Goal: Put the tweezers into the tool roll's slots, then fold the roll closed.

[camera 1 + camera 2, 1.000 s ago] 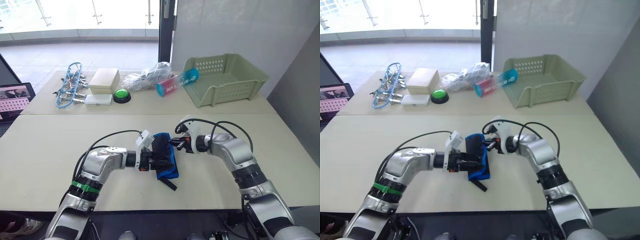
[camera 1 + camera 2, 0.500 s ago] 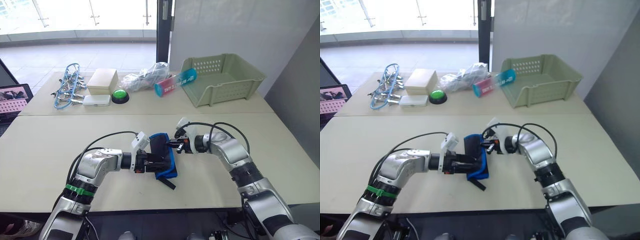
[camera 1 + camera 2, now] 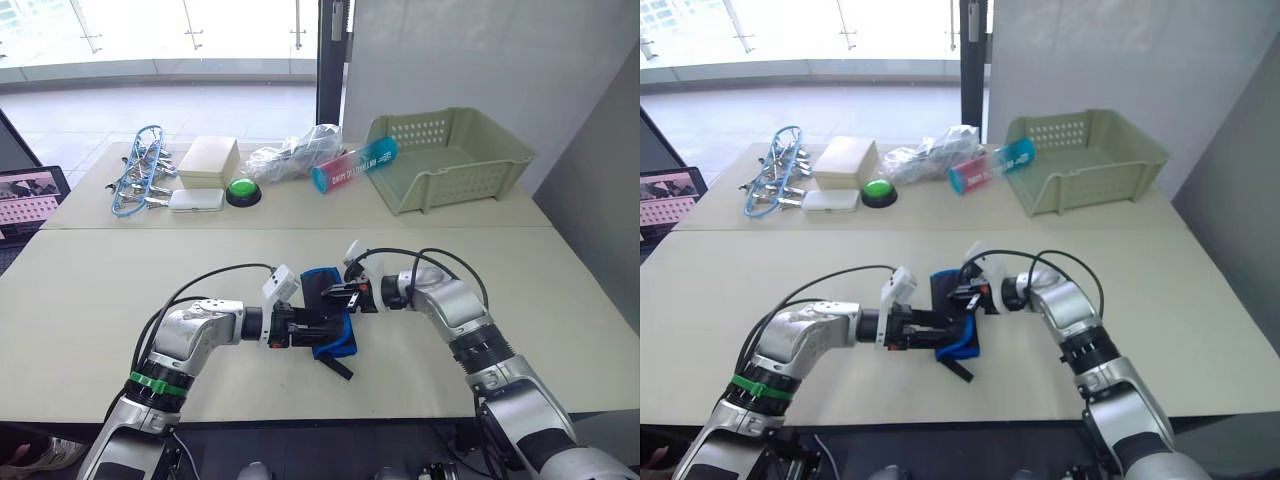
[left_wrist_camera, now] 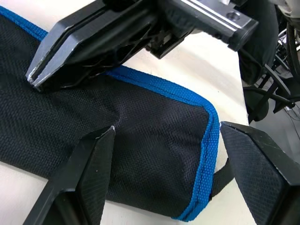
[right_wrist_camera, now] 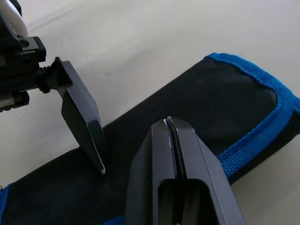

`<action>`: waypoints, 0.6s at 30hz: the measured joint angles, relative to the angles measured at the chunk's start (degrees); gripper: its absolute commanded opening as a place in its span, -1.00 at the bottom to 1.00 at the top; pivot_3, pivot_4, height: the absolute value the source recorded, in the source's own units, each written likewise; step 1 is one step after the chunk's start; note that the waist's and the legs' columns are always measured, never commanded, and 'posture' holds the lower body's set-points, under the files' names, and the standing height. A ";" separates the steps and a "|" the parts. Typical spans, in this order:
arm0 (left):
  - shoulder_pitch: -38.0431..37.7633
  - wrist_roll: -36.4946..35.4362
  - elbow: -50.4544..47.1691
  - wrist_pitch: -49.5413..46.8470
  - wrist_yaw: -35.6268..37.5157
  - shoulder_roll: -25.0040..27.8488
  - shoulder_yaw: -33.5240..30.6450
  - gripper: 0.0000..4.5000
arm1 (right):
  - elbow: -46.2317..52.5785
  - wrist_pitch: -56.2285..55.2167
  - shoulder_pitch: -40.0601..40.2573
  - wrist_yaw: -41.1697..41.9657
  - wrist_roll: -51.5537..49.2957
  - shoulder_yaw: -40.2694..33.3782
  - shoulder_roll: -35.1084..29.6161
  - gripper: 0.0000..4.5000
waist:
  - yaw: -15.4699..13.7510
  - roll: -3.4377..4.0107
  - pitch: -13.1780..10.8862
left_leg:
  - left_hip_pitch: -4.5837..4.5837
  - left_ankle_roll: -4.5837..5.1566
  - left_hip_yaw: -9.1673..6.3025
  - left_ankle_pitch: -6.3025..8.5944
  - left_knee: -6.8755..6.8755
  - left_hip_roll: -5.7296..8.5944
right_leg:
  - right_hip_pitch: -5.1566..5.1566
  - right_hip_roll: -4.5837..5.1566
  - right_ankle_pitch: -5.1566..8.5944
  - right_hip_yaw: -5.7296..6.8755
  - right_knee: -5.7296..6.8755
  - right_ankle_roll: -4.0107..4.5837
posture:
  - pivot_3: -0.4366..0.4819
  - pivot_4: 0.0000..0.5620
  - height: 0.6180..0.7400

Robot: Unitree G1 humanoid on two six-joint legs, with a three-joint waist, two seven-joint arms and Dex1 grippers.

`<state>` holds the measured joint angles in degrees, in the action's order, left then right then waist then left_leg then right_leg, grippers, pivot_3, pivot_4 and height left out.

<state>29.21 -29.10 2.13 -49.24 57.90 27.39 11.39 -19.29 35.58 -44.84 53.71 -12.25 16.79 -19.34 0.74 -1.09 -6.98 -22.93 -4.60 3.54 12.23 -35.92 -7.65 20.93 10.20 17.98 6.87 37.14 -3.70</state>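
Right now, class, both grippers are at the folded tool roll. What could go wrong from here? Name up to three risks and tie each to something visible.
1. The left gripper, jaws open, straddles the tool roll without clamping it, so the fold might spring open.
2. The right gripper, jaws shut, presses on the fabric beside a left fingertip; the two could collide.
3. The strap lies loose near the table edge and could snag.

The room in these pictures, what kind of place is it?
Probably an office or lab test space: pale tables by big floor-level windows, a laptop at one side, and a green push button among loose props.
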 measured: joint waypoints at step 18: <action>-2.88 -1.24 1.01 10.35 3.14 -4.11 -4.73 -0.86 | 2.49 3.92 1.06 0.04 0.19 -0.91 -0.29 -1.00 | -0.15 0.02 0.00 | 0.00 0.00 0.00 0.00 -0.03 0.00 | -0.08 0.01 0.00 0.01 -0.04 0.00 | -0.05 -0.47 0.71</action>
<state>26.33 -30.34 3.14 -38.89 61.04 23.28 6.66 -16.80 39.51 -43.78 53.75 -12.06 15.88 -19.64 0.58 -1.08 -6.98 -22.93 -4.60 3.54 12.23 -35.96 -7.64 20.85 10.20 17.98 6.87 37.10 -3.70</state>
